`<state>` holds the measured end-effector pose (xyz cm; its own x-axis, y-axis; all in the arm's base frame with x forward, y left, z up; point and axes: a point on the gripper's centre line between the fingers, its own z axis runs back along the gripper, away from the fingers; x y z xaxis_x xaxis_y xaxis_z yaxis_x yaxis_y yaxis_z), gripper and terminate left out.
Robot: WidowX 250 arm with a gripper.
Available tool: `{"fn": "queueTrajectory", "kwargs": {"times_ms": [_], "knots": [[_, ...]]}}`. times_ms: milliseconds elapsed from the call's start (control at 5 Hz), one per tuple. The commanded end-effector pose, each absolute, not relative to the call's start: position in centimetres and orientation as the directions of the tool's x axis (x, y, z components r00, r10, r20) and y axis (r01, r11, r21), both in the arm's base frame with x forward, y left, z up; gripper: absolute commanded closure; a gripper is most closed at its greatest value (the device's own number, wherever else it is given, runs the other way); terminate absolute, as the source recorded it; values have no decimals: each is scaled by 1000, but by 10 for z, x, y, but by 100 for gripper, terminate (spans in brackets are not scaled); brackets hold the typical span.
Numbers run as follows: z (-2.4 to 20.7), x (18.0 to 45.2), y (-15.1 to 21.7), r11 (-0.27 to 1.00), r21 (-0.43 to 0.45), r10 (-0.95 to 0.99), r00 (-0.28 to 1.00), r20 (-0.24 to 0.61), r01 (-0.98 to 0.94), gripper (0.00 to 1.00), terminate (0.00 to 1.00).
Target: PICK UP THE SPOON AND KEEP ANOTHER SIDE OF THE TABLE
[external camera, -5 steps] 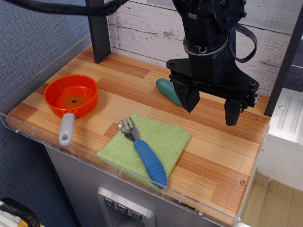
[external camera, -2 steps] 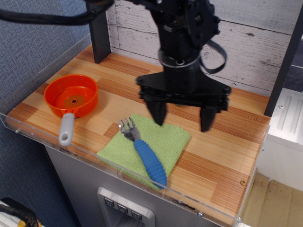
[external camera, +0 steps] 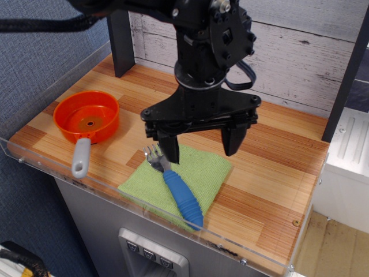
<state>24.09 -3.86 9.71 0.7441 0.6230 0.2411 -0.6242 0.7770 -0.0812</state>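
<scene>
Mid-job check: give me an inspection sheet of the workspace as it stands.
Surface: table, wood-plank top with clear rim.
Job's things: spoon lies on the green cloth, blue handle toward the front edge, not gripped.
Clutter: orange pan with grey handle, at the left.
Grippers: gripper open, fingers pointing down over the cloth, one finger close to the spoon's head.
Cables: black cables run along the arm.
Surroundings: white plank wall behind; blue fabric at the left.
</scene>
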Motion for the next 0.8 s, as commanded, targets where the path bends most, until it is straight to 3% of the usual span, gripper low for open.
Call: {"fn": "queueTrajectory", "kwargs": {"times_ms": [0, 600], "knots": [[84, 234, -32, 616, -77, 776, 586, 234, -784, 0, 0], [54, 234, -21, 582, -158, 812, 559, 169, -798, 0, 0]]}}
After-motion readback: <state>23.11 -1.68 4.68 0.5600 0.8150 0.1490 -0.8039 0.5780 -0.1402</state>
